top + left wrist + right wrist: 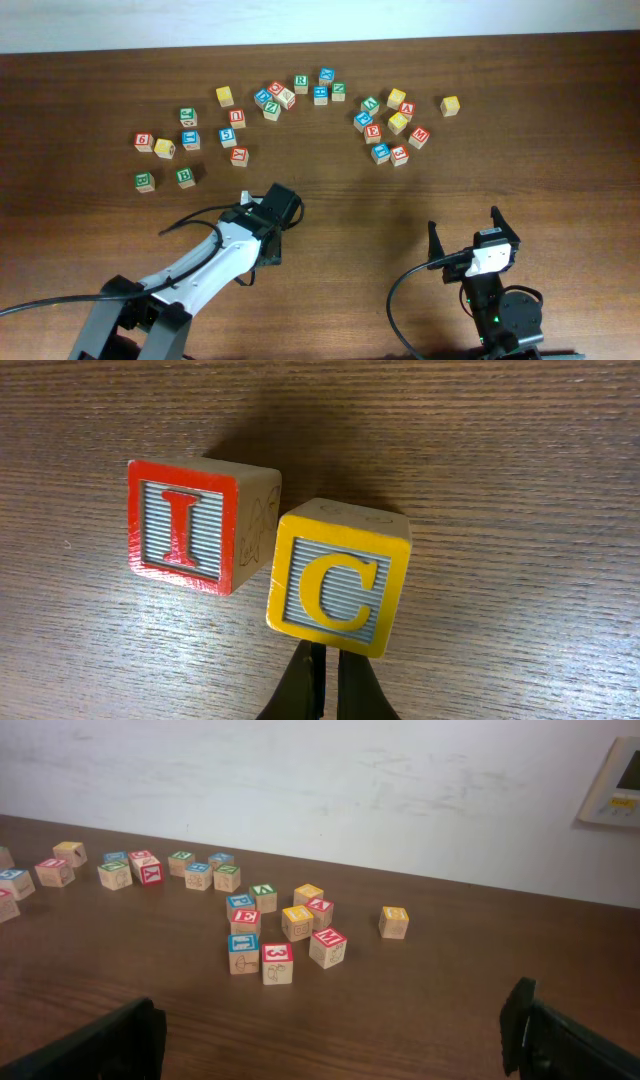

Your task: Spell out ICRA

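On the table (500, 460), "I" cube (185, 525) seemingly touches "C" cube (335, 585).

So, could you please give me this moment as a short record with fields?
placed: I cube and C cube, side by side on the table
alignment: C cube askew, its corner about touching the I cube
left pincer: shut, tips at the C cube's near edge
right pincer: open, holding nothing, apart from all cubes
not yet placed: green R cube, at the table's far side
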